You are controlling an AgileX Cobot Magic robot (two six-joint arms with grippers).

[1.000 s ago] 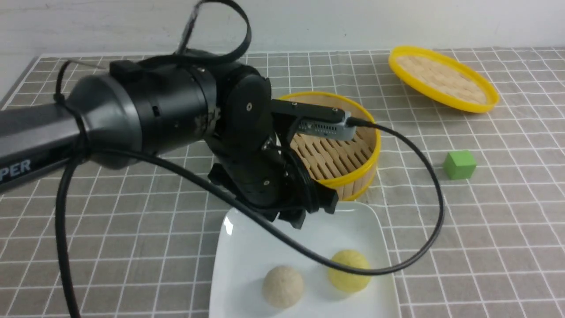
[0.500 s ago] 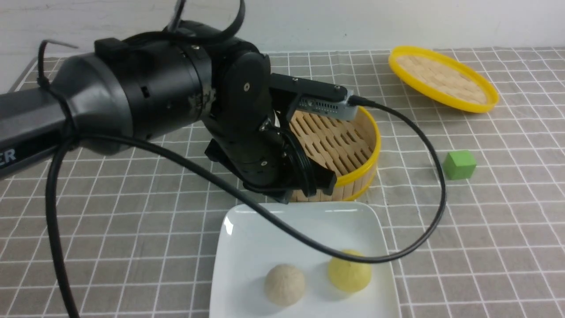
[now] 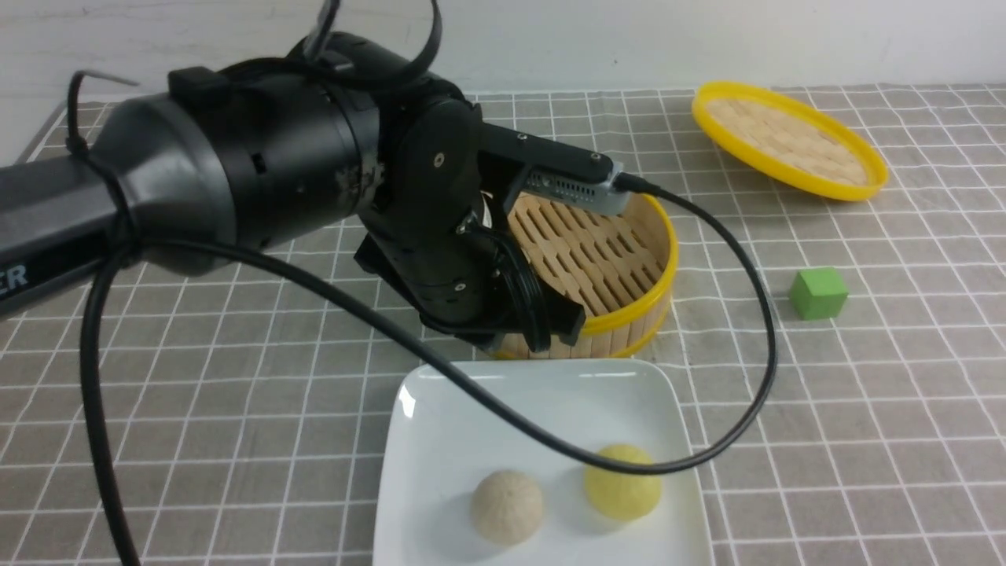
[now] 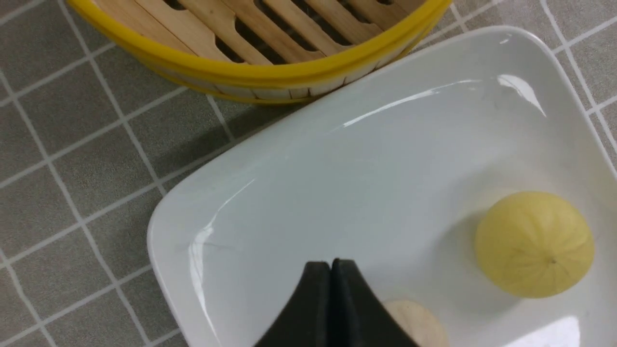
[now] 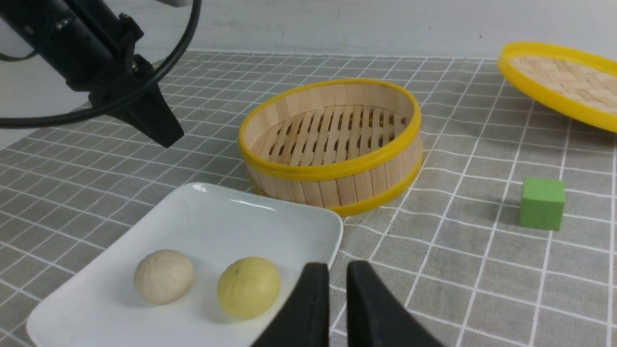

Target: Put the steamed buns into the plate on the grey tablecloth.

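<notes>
Both steamed buns, beige [image 3: 507, 506] and yellow [image 3: 622, 493], already sit on the white plate [image 3: 440, 440] by the table's near edge. Left end effector [image 4: 330, 264] hangs above it, pinched closed, empty. Right end effector [image 5: 337, 270] barely parted, empty too.

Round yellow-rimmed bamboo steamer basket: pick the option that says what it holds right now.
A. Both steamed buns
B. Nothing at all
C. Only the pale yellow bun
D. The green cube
B. The round yellow-rimmed bamboo steamer basket shows only its bare slatted floor, while the off-white bun and the pale yellow bun both sit on the glossy white square plate, and the green cube rests on the grey checked tablecloth.
</notes>
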